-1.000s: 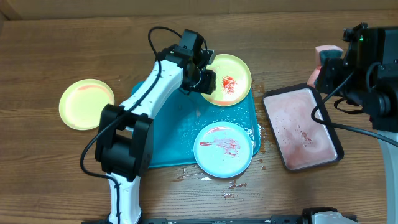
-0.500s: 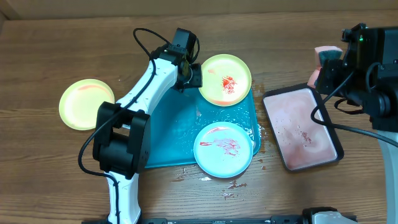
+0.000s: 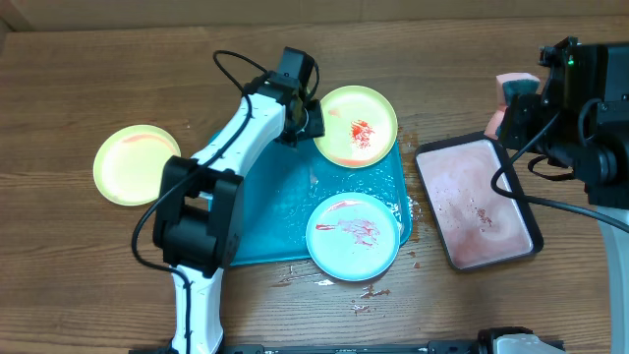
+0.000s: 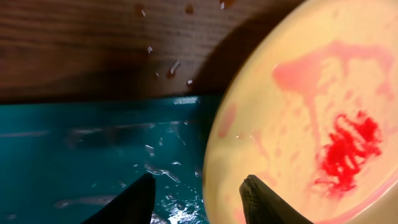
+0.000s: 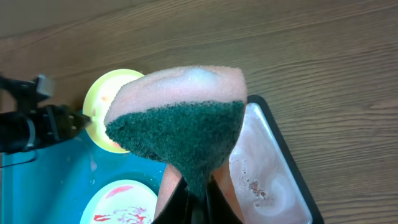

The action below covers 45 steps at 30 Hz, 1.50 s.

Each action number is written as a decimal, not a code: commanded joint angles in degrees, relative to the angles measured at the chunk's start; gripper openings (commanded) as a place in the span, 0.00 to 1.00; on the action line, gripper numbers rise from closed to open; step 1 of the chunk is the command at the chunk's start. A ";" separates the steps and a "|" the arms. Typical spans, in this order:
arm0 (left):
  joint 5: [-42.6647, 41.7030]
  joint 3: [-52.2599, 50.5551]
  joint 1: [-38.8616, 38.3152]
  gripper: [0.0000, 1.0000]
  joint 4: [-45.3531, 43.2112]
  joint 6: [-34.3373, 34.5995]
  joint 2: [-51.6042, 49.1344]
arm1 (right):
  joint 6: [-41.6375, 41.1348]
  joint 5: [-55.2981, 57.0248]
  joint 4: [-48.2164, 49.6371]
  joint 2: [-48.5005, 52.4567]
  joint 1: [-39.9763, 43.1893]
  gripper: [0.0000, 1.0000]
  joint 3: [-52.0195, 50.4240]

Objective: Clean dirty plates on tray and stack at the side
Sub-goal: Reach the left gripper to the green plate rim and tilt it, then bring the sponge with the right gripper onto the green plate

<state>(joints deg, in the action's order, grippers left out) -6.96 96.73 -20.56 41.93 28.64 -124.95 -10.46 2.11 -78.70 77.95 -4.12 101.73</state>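
The tray (image 3: pixel 285 211) lies on the bench (image 3: pixel 98 79) with its long axis running left to right. One yellow-green plate (image 3: pixel 359 126) overhangs its far right corner, and the light blue plate (image 3: pixel 353 236) overhangs its near right rim. The other yellow-green plate (image 3: pixel 137 164) sits flat on the bench off its left end. The left hand (image 4: pixel 199 182) is released, its fingers (image 4: pixel 134 202) apart astride the first plate's left edge. The right hand (image 5: pixel 198 202) is clenched on a sponge (image 5: pixel 177 124), green face showing, near the far end of the black-rimmed tray (image 3: pixel 479 202).

Left gripper (image 4: pixel 196 190): fingers apart. Yellow plate (image 4: pixel 298 93) rim between them, maybe not touching. Red sauce (image 4: pixel 345 146) past one finger, teal tray (image 4: pixel 74 143) under other.
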 commanded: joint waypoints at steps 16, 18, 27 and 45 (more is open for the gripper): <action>-0.48 -0.07 -1.66 0.04 -1.38 1.44 -3.87 | 0.26 -2.56 -0.11 -0.31 0.02 0.04 0.46; 1.55 -0.02 -1.20 0.04 -0.20 1.70 -3.50 | 0.28 -2.91 -0.48 -0.31 0.02 0.04 0.46; 13.92 1.53 1.53 0.04 11.93 -2.01 4.46 | 0.79 -5.88 -0.31 0.70 0.00 0.04 0.44; 2.23 -7.26 4.13 0.04 14.12 -11.06 7.19 | 4.59 -15.69 2.91 14.40 -13.75 0.04 0.44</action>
<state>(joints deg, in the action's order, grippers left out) -1.76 91.64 -16.60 56.73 19.31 -118.61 -6.46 -12.12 -76.69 91.66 -14.90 101.69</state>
